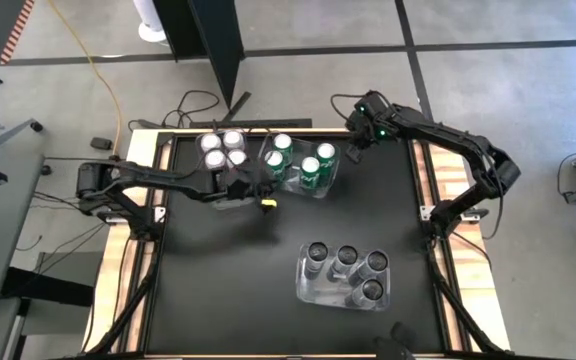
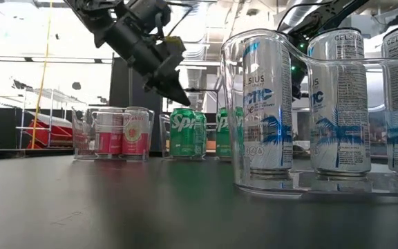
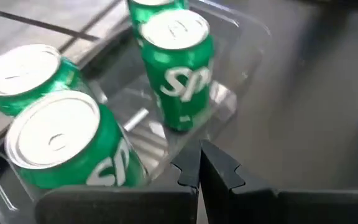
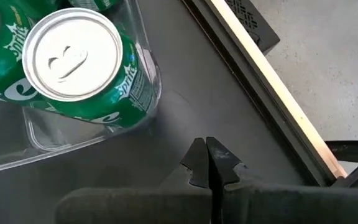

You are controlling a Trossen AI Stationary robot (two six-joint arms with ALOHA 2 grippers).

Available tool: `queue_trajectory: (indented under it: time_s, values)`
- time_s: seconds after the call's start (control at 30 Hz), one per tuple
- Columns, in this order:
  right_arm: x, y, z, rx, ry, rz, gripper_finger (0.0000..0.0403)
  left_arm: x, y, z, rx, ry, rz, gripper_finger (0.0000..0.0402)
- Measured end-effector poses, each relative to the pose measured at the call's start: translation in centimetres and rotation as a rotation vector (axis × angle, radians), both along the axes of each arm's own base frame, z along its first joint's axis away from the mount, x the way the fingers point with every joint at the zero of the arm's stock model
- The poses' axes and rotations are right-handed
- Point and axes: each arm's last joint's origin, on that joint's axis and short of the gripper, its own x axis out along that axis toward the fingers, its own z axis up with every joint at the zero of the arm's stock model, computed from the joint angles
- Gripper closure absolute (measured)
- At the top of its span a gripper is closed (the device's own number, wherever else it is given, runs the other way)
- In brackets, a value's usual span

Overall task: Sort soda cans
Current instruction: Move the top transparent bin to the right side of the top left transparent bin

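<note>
We saw glossy green Sprite cans (image 3: 178,68) in a clear ribbed plastic bin (image 3: 229,102), left gripper (image 3: 199,169) and right gripper (image 4: 206,163) pinched closed, empty, over the matte black table (image 1: 228,270).

This is a robotics lab or workshop. In the high view a black-topped table (image 1: 238,260) with a pale wooden frame stands on a grey concrete floor (image 1: 528,90) crossed by dark lines, with a yellow cable (image 1: 101,80) at upper left. At the left of the low view stand metal racks (image 2: 43,128) in a bright, open hall.
</note>
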Motion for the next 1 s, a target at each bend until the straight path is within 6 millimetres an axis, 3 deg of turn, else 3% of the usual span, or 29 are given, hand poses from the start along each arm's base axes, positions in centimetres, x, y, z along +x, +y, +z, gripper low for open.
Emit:
queue_trajectory:
  time_s: [0.3, 0.7, 1.0]
  values:
    - [0.3, -1.0, -0.2, -0.044, -0.038, 0.019, 0.0403, -0.8, 0.3, -1.7, -0.061, 0.155, -0.013, 0.0401]
    - [3.1, -1.0, -3.9, 0.061, 0.028, 0.076, 0.0403, -0.3, 2.0, -2.7, -0.066, 0.135, 0.019, 0.0401]
    - [4.3, -0.8, -3.2, 0.053, 0.03, 0.099, 0.0403, -0.4, 2.0, -2.5, -0.056, 0.134, 0.012, 0.0401]
